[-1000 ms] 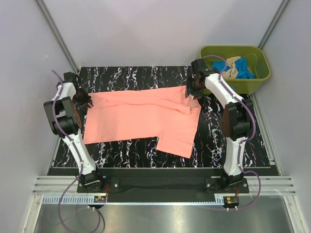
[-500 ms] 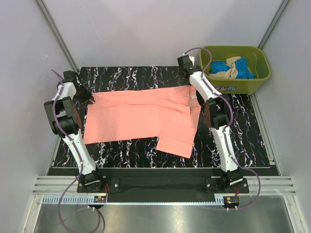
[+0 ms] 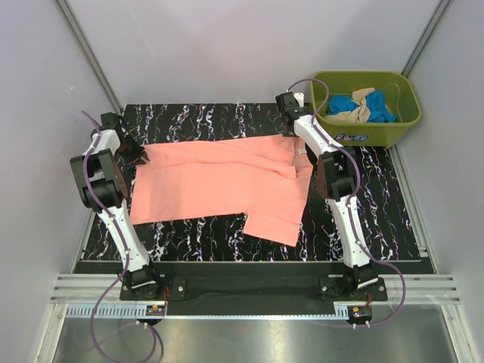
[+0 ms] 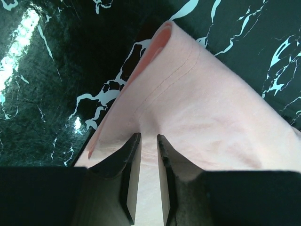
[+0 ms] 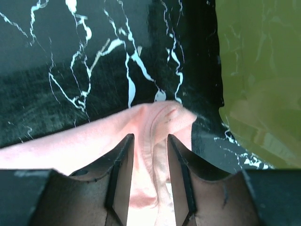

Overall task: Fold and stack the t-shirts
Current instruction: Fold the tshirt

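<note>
Right now the salmon-pink t-shirt (image 3: 219, 185) lies spread flat on the surface (image 3: 189, 121) with its long axis running left to right, and you have one hand at each end of its far edge. Your left hand (image 3: 139, 155) is part open at the far left corner: in the left wrist view the fingers (image 4: 130, 160) stand almost together with the pink cloth lying below them. Your right hand (image 3: 292, 131) is closing on the far right corner, just beside the tub (image 3: 378, 136); its fingers (image 5: 123, 160) sit a little wider, with bunched cloth filling the gap. From both hands the whole body of the shirt lies toward the near edge, so the fold should probably carry the far edge straight toward you, both hands level, so the crease runs along the long axis. One sleeve (image 3: 276, 219) juts out on the near right and may need tucking. The blue tee (image 3: 344, 102) and beige tee (image 3: 363, 97) wait in the tub.
</note>
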### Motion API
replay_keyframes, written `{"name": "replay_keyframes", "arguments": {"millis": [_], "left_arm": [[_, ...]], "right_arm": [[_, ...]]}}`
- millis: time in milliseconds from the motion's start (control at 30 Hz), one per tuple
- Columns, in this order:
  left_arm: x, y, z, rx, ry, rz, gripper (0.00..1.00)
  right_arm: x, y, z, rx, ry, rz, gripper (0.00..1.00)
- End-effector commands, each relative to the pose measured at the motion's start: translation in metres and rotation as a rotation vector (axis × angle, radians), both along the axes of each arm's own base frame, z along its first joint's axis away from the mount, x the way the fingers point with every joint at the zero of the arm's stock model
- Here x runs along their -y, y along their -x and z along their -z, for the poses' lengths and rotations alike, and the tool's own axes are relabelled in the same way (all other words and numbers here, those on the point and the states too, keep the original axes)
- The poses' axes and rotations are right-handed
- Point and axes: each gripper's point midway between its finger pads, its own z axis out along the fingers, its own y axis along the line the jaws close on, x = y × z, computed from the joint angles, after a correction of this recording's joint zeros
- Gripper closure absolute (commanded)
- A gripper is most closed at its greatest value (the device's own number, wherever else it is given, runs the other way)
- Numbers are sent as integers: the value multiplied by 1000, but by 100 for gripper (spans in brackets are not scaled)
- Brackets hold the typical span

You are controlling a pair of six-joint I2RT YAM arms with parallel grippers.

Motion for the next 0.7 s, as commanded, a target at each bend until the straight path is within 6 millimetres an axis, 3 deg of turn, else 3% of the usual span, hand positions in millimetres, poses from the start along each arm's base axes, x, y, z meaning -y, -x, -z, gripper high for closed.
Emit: {"name": "replay_keyframes", "arguments": {"millis": [0, 100, 167, 233, 567, 667], "left_arm": [[-5, -11, -8, 39, -22, -5, 75], [-9, -5, -2, 6, -41, -13, 76], [-13, 0, 5, -25, -47, -22, 77], [-19, 6, 11, -61, -61, -34, 78], [-30, 15, 22, -135, -99, -17, 79], [-30, 15, 21, -122, -91, -14, 79]], "right_arm": [[4, -19, -16, 79, -10, 8, 58], [10, -28, -19, 105, -10, 18, 63], [16, -31, -16, 105, 9, 25, 78], [30, -37, -22, 132, 52, 50, 98], [49, -56, -29, 191, 101, 73, 100], [36, -57, -30, 184, 26, 31, 100]]}}
